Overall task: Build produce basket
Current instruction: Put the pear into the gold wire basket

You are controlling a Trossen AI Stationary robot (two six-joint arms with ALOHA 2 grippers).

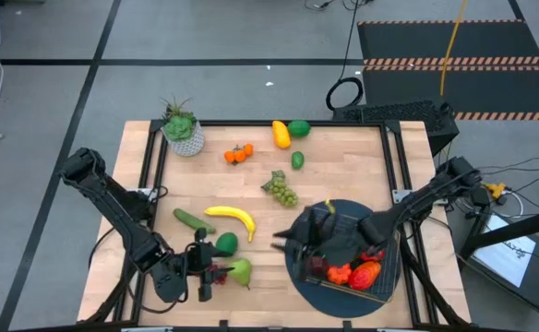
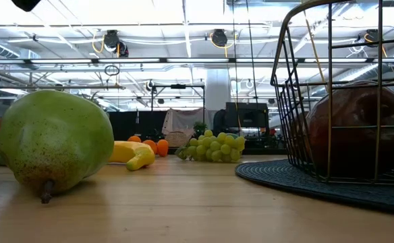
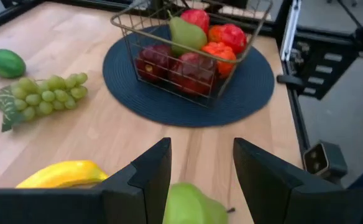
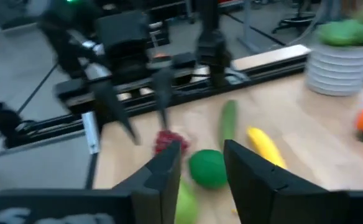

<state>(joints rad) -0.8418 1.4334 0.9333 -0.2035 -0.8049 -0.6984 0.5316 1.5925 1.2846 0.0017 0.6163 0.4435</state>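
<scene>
The wire basket [image 1: 343, 242] stands on a round dark blue mat [image 1: 314, 293] at the near right and holds red apples [image 3: 191, 68], a green pear [image 3: 186, 34] and red-orange pieces [image 3: 225, 42]. My right gripper [image 1: 281, 243] hovers open just left of the basket, with nothing between its fingers [image 4: 200, 152]. My left gripper [image 1: 212, 267] is open near the front edge, above a green pear [image 1: 241, 273] that lies on its side on the table [image 2: 52, 142]. A small dark red fruit [image 4: 169, 142] lies beside it.
Loose on the table lie a banana [image 1: 231, 218], a cucumber [image 1: 193, 219], a green lime [image 1: 225, 243], green grapes [image 1: 281, 190], oranges [image 1: 238, 154], a yellow fruit [image 1: 281, 135] and two limes [image 1: 299, 128]. A potted plant [image 1: 183, 131] stands far left.
</scene>
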